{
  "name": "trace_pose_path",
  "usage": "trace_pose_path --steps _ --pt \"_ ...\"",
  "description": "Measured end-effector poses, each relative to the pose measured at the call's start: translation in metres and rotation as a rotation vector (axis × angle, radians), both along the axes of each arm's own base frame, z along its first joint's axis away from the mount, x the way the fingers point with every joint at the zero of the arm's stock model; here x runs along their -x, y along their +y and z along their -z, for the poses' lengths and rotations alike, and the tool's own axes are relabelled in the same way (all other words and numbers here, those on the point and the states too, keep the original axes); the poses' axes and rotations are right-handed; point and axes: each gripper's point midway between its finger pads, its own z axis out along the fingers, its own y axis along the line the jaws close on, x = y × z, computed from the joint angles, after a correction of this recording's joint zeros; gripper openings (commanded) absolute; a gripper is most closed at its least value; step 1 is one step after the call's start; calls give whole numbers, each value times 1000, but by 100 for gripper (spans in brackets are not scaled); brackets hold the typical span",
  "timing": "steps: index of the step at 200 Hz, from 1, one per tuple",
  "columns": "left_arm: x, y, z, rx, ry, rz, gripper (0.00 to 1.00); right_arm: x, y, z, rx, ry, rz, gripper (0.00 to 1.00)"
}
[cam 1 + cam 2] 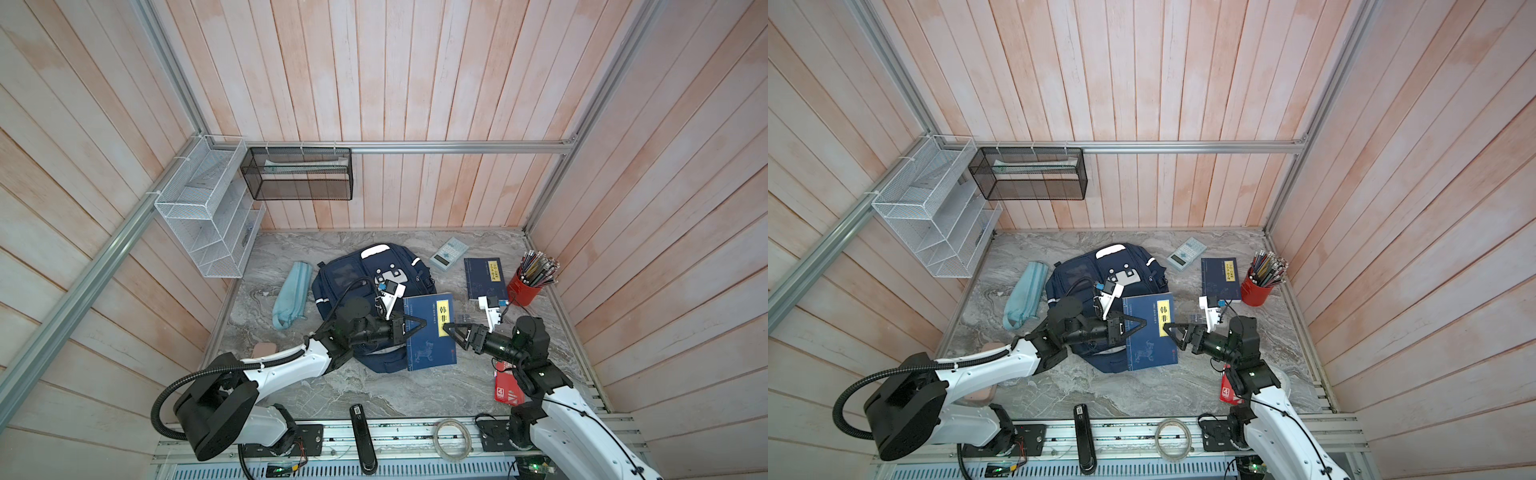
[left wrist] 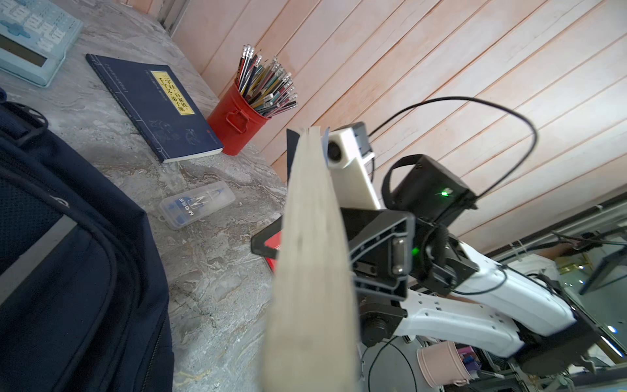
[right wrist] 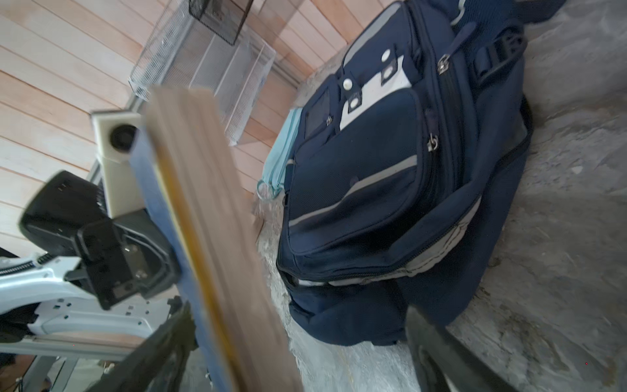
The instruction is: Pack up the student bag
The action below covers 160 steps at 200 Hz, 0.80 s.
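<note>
Book (image 1: 430,332) is in the air, cover up, over the near corner of the bag (image 1: 332,278) and the table (image 1: 415,390). Left gripper (image 1: 424,323) is pinched on the book's left edge, fingers meeting at a point on the cover. Right gripper (image 1: 451,334) is at the opposite edge with its jaws spread. In the right wrist view its two fingers stand wide apart with the book between them, not pressing it.

Reads as a hand-over: one arm on each side so the book never drops, and the left carries it since it is the arm next to the bag.

The bag lies flat mid-table, front pockets and white patches up, top end toward the back wall. Flat keeps it stable, but an opening must be found from the side. The front pocket zips look closed. Can't tell if the main compartment is open.

Not yet packed:
- second book (image 1: 484,277), flat by the pencil cup (image 1: 524,286)
- calculator (image 1: 449,254), behind the second book
- blue pouch (image 1: 293,293), just left of the bag
- clear box (image 2: 196,204), on the table between bag and cup
</note>
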Motion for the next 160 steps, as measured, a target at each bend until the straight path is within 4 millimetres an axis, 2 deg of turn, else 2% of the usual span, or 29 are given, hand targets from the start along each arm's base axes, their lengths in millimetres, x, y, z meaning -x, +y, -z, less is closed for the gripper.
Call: trace_pose_path --steps 10,31,46,56,68,80,99,111,131,160 --pt "3 0 -6 9 -3 26 0 6 10 -2 6 -32 -47 95" --pt "12 -1 -8 12 4 84 0 16 25 -18 -2 -135 -119 80" --pt "15 -2 -4 7 21 110 0 14 27 -27 -10 -176 -126 51" --pt "13 -1 0 3 42 112 1 13 28 -32 -13 -204 -128 26" --pt "9 1 4 -4 60 104 6 13 28 -34 -17 -216 -130 0" --pt "2 3 11 -19 77 84 19 13 29 -37 -23 -229 -135 0" --pt "0 3 14 -39 82 80 58 11 29 -36 -18 -228 -127 0" --pt "-3 2 13 -58 80 69 70 7 25 -35 -6 -226 -92 0" --pt "-24 7 15 -139 60 -38 72 -8 7 -35 21 -225 39 0" --pt "-65 29 26 -328 -11 -273 57 -36 -43 -41 63 -220 318 0"
